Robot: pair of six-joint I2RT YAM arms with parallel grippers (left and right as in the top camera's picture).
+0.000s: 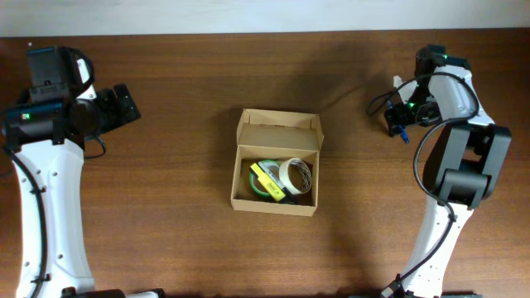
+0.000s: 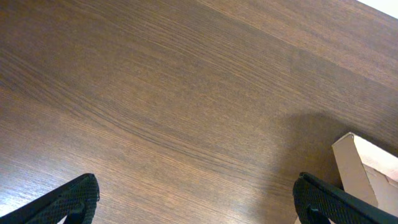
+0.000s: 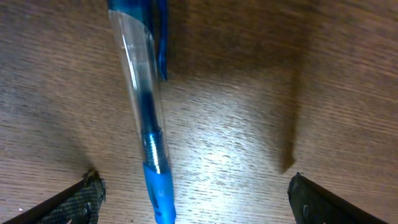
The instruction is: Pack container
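Note:
The container (image 1: pixel 279 132), a tan cardboard box with its flap lid open at the back, sits mid-table. Inside lie a green tape roll (image 1: pixel 260 189), a white tape roll (image 1: pixel 296 172) and a yellow-and-black item (image 1: pixel 267 179). Its corner shows in the left wrist view (image 2: pixel 364 169). A blue pen (image 3: pixel 142 106) lies on the table between my right gripper's (image 3: pixel 196 196) open fingers, nearer the left one; neither finger touches it. In the overhead view the right gripper (image 1: pixel 398 122) sits over the pen (image 1: pixel 404 135) at the far right. My left gripper (image 1: pixel 129 103) is open and empty at the far left (image 2: pixel 196 199).
The table is dark brown wood (image 1: pixel 166 207). Its far edge meets a white wall (image 1: pixel 248 12) at the top. Both arm bases stand at the front corners.

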